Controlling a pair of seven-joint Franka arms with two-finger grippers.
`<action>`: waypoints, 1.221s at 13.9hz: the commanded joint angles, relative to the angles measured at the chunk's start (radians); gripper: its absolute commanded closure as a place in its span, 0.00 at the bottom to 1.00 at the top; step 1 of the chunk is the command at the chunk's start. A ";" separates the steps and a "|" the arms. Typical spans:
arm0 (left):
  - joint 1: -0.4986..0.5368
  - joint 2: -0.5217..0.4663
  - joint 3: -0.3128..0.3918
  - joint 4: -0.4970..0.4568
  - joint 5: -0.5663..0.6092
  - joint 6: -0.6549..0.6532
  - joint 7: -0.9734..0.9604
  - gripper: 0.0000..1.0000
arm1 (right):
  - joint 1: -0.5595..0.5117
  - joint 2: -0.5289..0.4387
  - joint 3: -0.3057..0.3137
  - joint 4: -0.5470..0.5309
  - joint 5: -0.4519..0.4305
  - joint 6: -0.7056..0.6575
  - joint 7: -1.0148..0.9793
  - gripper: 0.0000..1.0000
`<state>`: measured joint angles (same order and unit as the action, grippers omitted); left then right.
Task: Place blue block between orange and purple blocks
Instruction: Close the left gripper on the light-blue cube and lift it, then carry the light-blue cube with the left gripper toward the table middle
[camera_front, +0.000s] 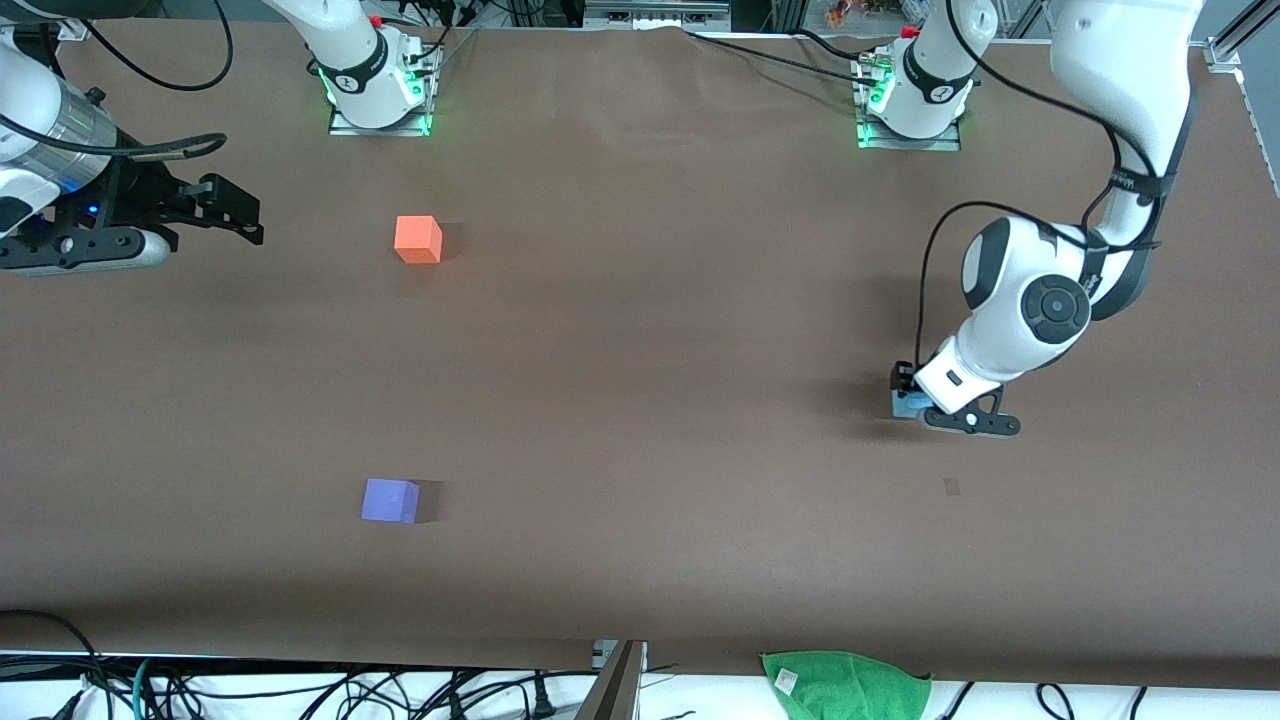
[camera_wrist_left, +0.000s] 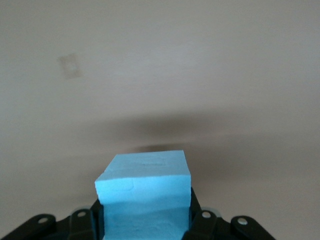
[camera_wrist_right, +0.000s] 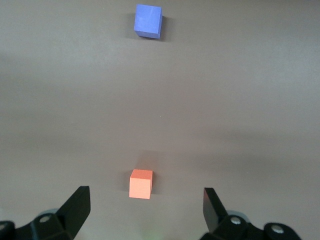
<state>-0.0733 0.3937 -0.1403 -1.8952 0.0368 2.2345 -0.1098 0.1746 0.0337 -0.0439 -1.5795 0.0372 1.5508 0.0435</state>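
The left tool (camera_front: 912, 402) sits low over the desk (camera_front: 640, 400) at the right middle of the front frame, pinching the blue block (camera_front: 908, 403) between its fingers; the left wrist view fills its lower centre with that block (camera_wrist_left: 144, 195), squeezed on both sides. The block is lifted clear of the desk surface. The right tool (camera_front: 240, 215) waits at the upper left of the front frame, over the desk edge, its fingers spread wide with nothing between them, as the right wrist view shows (camera_wrist_right: 145, 210). The orange block (camera_front: 418, 239) lies in the upper left-centre of the front frame and the purple block (camera_front: 390, 501) in the lower left-centre, well apart, with bare desk between them. The likely risks, as I judge them: the block dragging on the desk if carried too low, or slipping in the grip on the long carry across the frame, or a crooked release that lands it off the line between the two. The gap is generous and the path across the middle is open, so neither block should be bumped.
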 joint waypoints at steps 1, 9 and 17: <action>-0.072 0.017 -0.088 0.145 -0.009 -0.127 -0.173 0.85 | 0.000 0.000 0.001 0.013 -0.010 -0.001 0.013 0.00; -0.506 0.368 -0.084 0.487 0.020 -0.035 -0.642 0.72 | -0.010 0.017 0.001 0.016 -0.006 0.054 0.000 0.00; -0.579 0.441 -0.068 0.470 0.101 0.114 -0.692 0.00 | -0.009 0.124 -0.001 0.010 -0.026 0.095 -0.002 0.00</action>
<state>-0.6478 0.8384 -0.2205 -1.4548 0.1090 2.3614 -0.7839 0.1707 0.1352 -0.0494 -1.5809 0.0251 1.6548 0.0433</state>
